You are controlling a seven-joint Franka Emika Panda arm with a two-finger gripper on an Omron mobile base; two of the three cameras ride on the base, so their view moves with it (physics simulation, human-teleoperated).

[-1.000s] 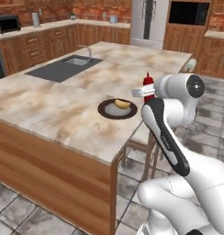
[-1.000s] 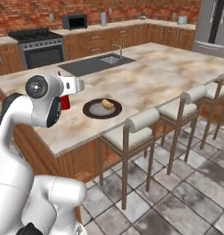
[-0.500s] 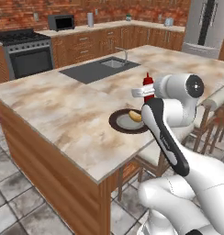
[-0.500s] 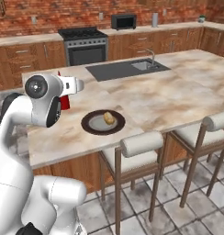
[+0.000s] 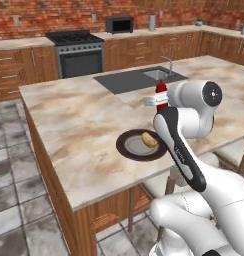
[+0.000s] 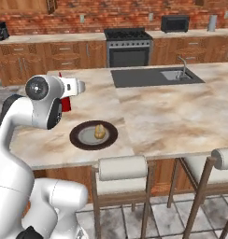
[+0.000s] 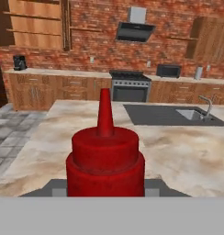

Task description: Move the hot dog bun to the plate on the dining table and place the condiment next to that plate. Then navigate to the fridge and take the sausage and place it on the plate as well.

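Marbled counter (image 5: 74, 130), near edge: plate (image 5: 129, 148) carrying hot dog bun (image 5: 149, 140); fingers hold condiment bottle (image 7: 105, 163) aloft. Risk: released too high, it may topple onto the plate.

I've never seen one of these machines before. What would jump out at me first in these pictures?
Probably the big white robot arm rising in front of the marbled dining table. At its gripper, shut on it, stands a dark red condiment bottle, looming large in the hand view. On the table beside the arm lies a dark plate with a small golden hot dog bun resting on it.
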